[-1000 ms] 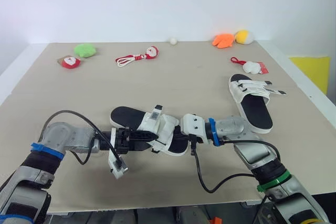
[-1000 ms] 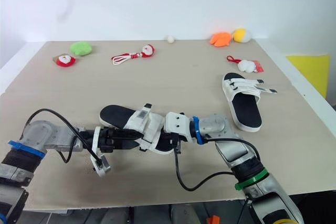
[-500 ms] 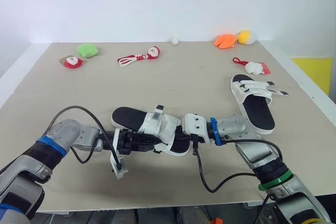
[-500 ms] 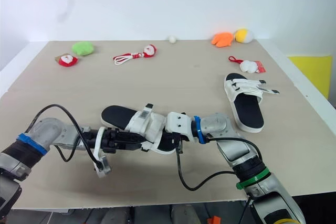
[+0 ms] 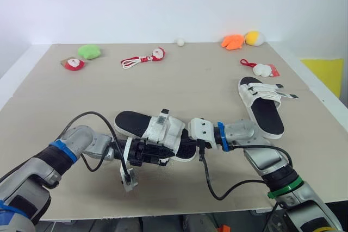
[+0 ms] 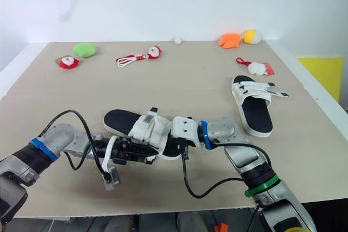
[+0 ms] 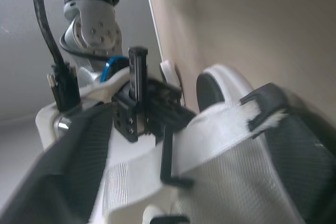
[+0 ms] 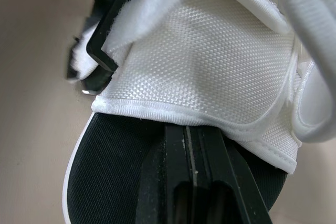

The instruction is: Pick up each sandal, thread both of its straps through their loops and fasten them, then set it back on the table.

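On the beige worktop (image 5: 190, 88), seen from the head camera, two sandals with white straps and black footbeds lay well apart. The near sandal (image 5: 133, 123) sat close to the front edge, between both arms. The far sandal (image 5: 267, 117) lay off to the right, its strap ends sticking out sideways. The left gripper (image 5: 159, 157) reached in from the left and touched the near sandal's side below its straps; it was wide open, not clamped on anything. The right gripper (image 5: 184, 145) came in from the right and met the toe end. A green plush toy (image 5: 87, 51) and an orange plush toy (image 5: 232, 42) rested near the back edge.

From the left wrist camera, a white woven strap (image 7: 226, 129) crossed the view with a black loop (image 7: 169, 156) against it. Beyond them stood the right gripper and its arm.

From the right wrist camera, the right gripper's fingers (image 8: 178, 182) sat narrow and close together, lying along the near sandal's black footbed (image 8: 110, 166). Their tips were hidden beneath the white upper (image 8: 210, 61).
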Controlling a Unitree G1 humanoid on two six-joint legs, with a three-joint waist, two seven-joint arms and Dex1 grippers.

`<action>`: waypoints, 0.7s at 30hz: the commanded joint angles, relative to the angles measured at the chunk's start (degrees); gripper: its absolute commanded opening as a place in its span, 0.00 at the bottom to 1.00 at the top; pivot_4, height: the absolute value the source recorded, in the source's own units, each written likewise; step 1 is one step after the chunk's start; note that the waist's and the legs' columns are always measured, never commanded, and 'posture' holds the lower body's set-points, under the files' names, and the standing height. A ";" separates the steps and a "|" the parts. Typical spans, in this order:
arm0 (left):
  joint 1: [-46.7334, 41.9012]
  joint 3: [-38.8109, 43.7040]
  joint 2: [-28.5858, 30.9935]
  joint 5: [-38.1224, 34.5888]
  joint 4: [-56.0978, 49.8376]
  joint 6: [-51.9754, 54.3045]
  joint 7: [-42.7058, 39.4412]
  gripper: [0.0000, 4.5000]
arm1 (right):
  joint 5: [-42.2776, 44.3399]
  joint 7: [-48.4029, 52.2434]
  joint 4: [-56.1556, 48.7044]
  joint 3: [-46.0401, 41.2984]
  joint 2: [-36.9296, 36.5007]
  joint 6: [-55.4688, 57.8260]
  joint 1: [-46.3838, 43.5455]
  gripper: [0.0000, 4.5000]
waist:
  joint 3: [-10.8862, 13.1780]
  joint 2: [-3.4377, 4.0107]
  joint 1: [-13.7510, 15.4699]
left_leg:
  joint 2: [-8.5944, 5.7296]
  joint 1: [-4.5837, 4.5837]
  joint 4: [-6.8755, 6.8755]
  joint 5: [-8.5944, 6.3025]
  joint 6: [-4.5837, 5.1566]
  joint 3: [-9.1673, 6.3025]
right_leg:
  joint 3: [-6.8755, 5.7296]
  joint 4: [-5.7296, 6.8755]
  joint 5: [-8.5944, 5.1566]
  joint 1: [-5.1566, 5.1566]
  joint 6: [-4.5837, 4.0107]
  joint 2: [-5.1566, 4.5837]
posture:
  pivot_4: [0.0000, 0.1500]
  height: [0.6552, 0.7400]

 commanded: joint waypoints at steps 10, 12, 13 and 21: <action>0.14 -0.66 2.87 -11.75 -4.04 -10.57 -7.12 0.02 | -3.42 0.01 3.17 2.70 -1.03 2.47 1.94 0.00 | -0.02 -0.08 0.05 | 0.02 0.04 0.00 0.00 0.00 0.09 | 0.06 0.00 0.00 0.01 0.00 -0.01 | 1.00 1.00; 0.29 -0.30 3.21 -16.19 -4.12 -13.29 -10.04 0.02 | -3.41 0.04 3.12 2.69 -1.06 2.46 1.99 0.00 | -0.02 -0.08 0.06 | 0.03 0.03 0.00 0.00 0.00 0.12 | 0.08 0.00 0.00 0.00 0.00 -0.01 | 1.00 1.00; 0.46 -0.14 3.42 -18.62 -4.36 -14.41 -11.76 0.02 | -3.40 0.06 3.12 2.67 -1.08 2.44 2.00 0.00 | -0.02 -0.08 0.06 | 0.03 0.03 0.00 0.00 0.00 0.12 | 0.08 0.00 0.00 0.00 0.00 -0.01 | 1.00 1.00; 2.71 1.50 5.40 -33.86 -9.18 -17.88 -24.80 0.02 | -3.49 -0.22 3.46 2.82 -0.70 2.34 1.90 0.00 | -0.02 -0.08 0.06 | 0.06 0.05 0.00 0.00 0.00 0.21 | 0.15 0.00 0.00 -0.01 0.00 -0.01 | 1.00 1.00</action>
